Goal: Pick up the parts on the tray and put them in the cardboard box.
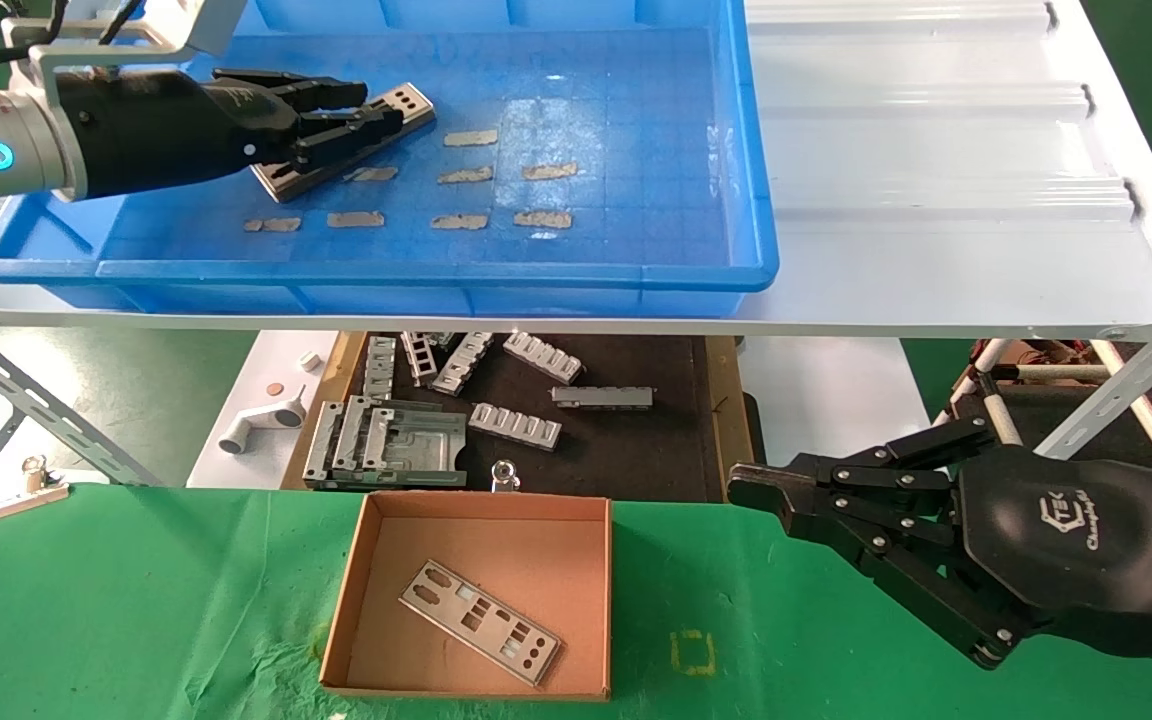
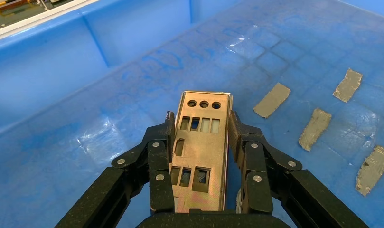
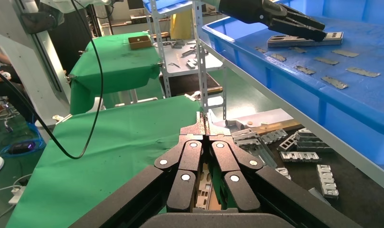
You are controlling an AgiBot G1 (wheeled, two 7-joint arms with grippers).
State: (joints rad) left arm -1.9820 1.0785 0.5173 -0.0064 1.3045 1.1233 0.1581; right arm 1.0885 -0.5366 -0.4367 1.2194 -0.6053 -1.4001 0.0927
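Note:
The blue tray (image 1: 436,272) sits on the upper shelf. At its left end lies a small stack of silver parts (image 1: 336,165). My left gripper (image 1: 381,110) is down on that stack, shut on the top part (image 2: 201,142), a finger against each of its long edges. The stack (image 3: 306,40) also shows in the right wrist view. The cardboard box (image 1: 481,500) stands on the green table below and holds one part (image 1: 481,622) lying flat. My right gripper (image 1: 741,490) hovers to the right of the box, shut and empty.
Several beige tape patches (image 1: 466,175) dot the tray floor. Ribbed grey brackets (image 1: 516,425) lie on a dark mat under the white shelf (image 1: 936,150). A yellow square mark (image 1: 693,652) is on the green cloth right of the box.

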